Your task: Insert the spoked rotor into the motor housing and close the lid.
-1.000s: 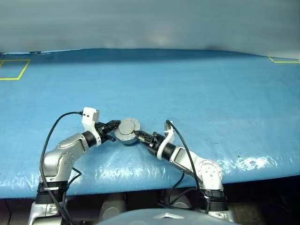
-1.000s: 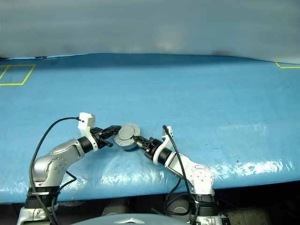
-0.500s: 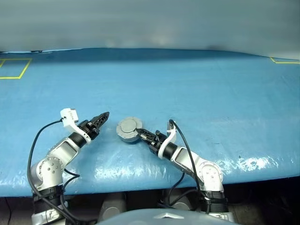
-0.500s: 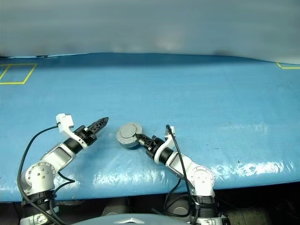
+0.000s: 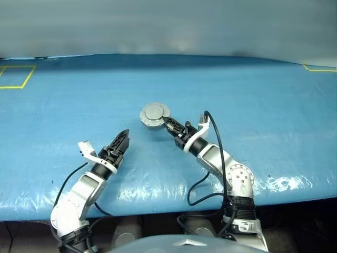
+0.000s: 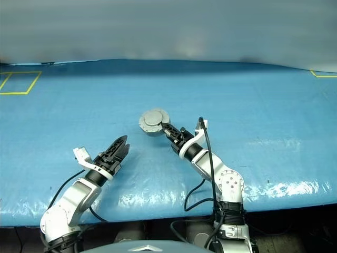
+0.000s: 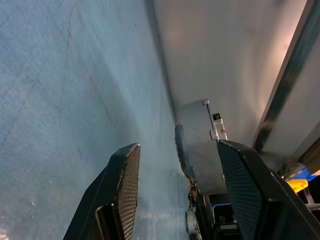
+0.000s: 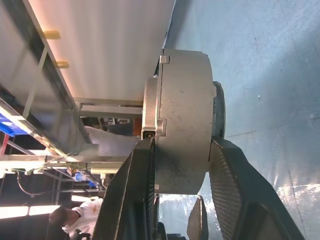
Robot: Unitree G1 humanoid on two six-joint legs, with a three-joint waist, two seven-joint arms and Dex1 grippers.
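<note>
While hovering over the blue table point(image 5: 274, 95) on the left, left gripper point(image 5: 120, 143) spread wide, nothing in it. Further right, right gripper point(image 5: 169, 124) clamped on the motor housing point(image 5: 155, 115), lid point(image 8: 151, 107) already seated, lifted clear of the cloth. Yellow tape squares point(image 5: 13, 77) far off at the corners.

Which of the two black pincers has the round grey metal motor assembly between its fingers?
The right pincer: it clamps the closed grey motor housing by its edge, above the blue table. The left pincer is open, empty and apart.
</note>
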